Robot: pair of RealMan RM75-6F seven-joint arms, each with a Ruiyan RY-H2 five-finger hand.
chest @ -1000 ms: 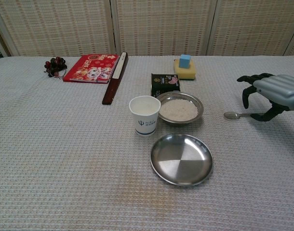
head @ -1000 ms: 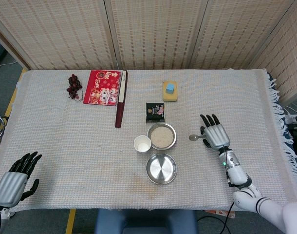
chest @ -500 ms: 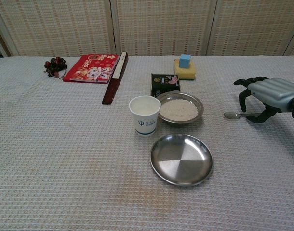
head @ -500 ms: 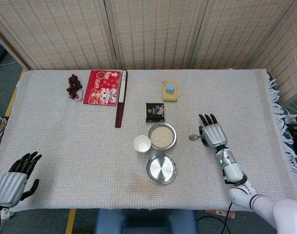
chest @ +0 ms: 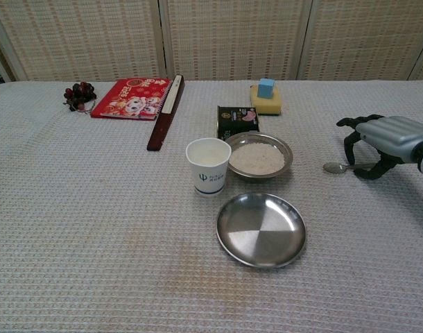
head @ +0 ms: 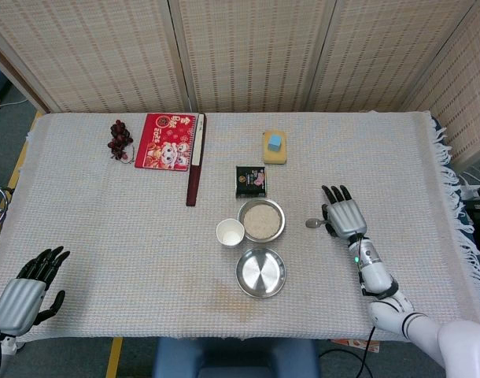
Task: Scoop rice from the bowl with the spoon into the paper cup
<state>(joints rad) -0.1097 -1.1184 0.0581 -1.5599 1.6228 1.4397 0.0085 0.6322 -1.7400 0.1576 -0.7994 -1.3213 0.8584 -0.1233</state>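
Observation:
A steel bowl of rice (head: 261, 220) (chest: 260, 157) sits at the table's middle, with a white paper cup (head: 230, 233) (chest: 209, 166) upright just to its left. To the bowl's right a metal spoon (head: 312, 223) (chest: 333, 167) lies flat on the cloth, its handle running under my right hand (head: 346, 215) (chest: 381, 139). That hand arches over the handle with fingers spread and curved down; I cannot see a closed grip. At the near left table corner my left hand (head: 24, 295) hovers with its fingers apart, holding nothing.
An empty steel plate (head: 260, 272) (chest: 261, 229) lies in front of the bowl. Behind the bowl lies a black packet (head: 251, 180). Further back are a yellow sponge with a blue block (head: 275, 146), a red book (head: 166, 141), a dark stick (head: 195, 160) and grapes (head: 119, 139).
My right hand has drawn in slightly over the spoon handle and lowered toward the cloth. My left hand has not moved. The spoon has barely moved.

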